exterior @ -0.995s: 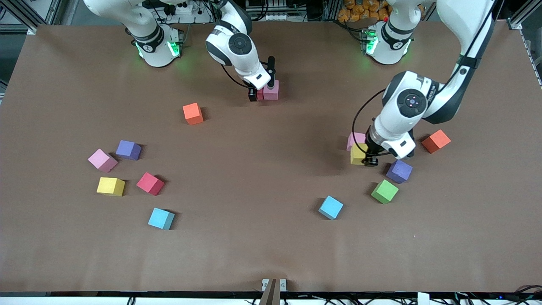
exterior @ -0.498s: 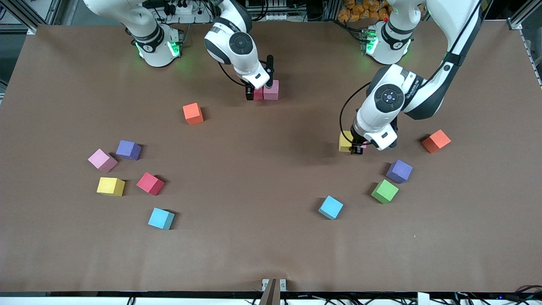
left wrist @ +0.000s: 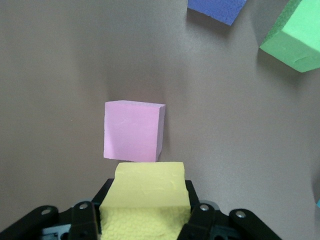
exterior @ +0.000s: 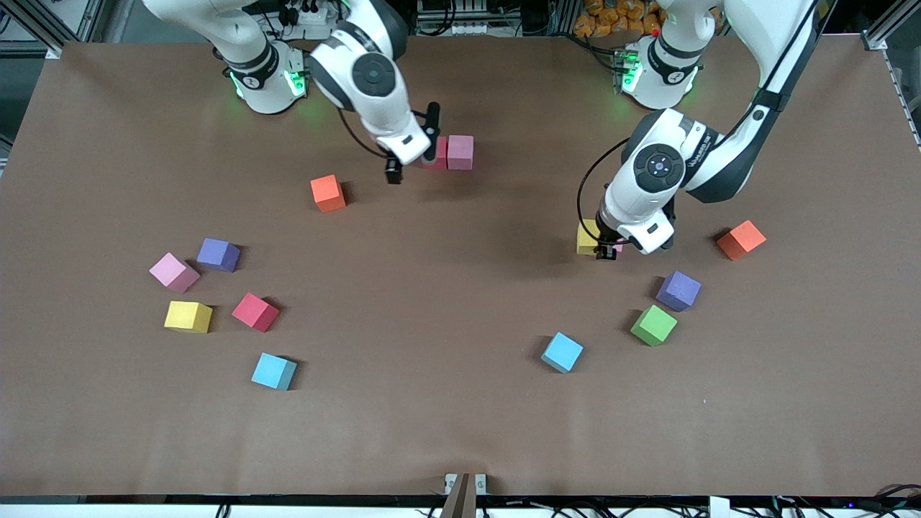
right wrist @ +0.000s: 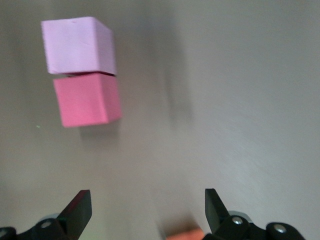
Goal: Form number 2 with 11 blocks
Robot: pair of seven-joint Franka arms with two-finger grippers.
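My left gripper [exterior: 606, 253] pinches a yellow foam cube [exterior: 588, 237] and hangs over a pink foam cube [left wrist: 133, 131] that it hides almost wholly in the front view; my wrist camera shows that pink one lying flat below. The held cube's lower half is cut off between my fingers [left wrist: 199, 220]. My right gripper [exterior: 412, 144] hangs spread wide and empty above the table, beside a red foam cube [right wrist: 88, 99] and another pink foam cube [exterior: 460, 152], which touch side by side in a row running along the table's length near the bases; my wrist covers part of the red one in the front view. Being cubes, none has a long axis; most loose ones sit turned at angles. I count three pink, two red, two yellow, two light blue, two purple, one green and two orange. An orange foam cube [exterior: 328, 193] lies near my right gripper.
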